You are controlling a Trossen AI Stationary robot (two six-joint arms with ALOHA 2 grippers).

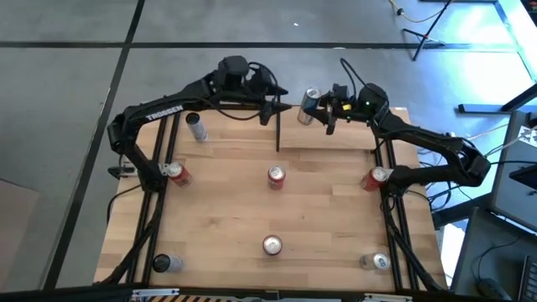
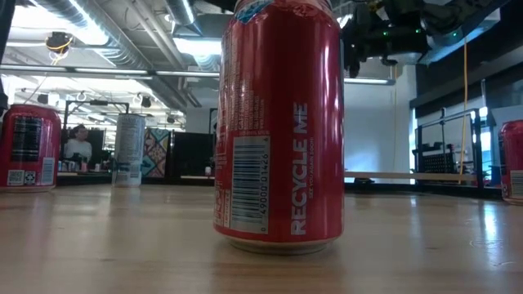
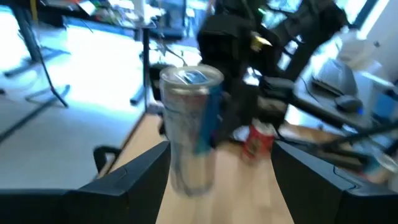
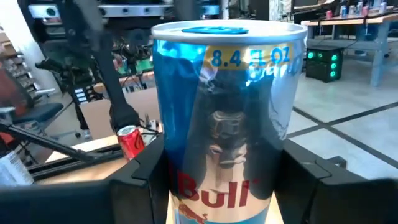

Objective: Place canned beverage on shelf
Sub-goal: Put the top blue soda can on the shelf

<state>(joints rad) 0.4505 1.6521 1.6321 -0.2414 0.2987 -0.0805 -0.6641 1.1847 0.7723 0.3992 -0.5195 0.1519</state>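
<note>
**Can held above the far edge of the desk**

Can [image 1: 310, 106], slim, silver and blue, sits between the two fingers of the right tool [image 1: 321, 109], lifted off the desk [image 1: 226, 218] at its far edge, right of centre. In the right wrist view the can [image 4: 229, 118] stands upright and fills the gap between that tool's dark fingers [image 4: 144, 177], which close on its sides.

The left tool [image 1: 277, 105] hovers just beside it, near the middle of the far edge. Its fingers [image 3: 140, 171] stand wide apart and hold nothing, pointing at the can [image 3: 189, 127].

Other cans stand on the desk. A silver one [image 1: 196, 127] is near the far left corner. Three red ones form a row: left [image 1: 175, 174], centre [image 1: 276, 176] and right [image 1: 375, 178]. Three more stand along the near edge: left [image 1: 162, 262], centre [image 1: 272, 245] and right [image 1: 379, 262]. Black frame posts [image 1: 156, 193] run along both sides of the desk.
</note>
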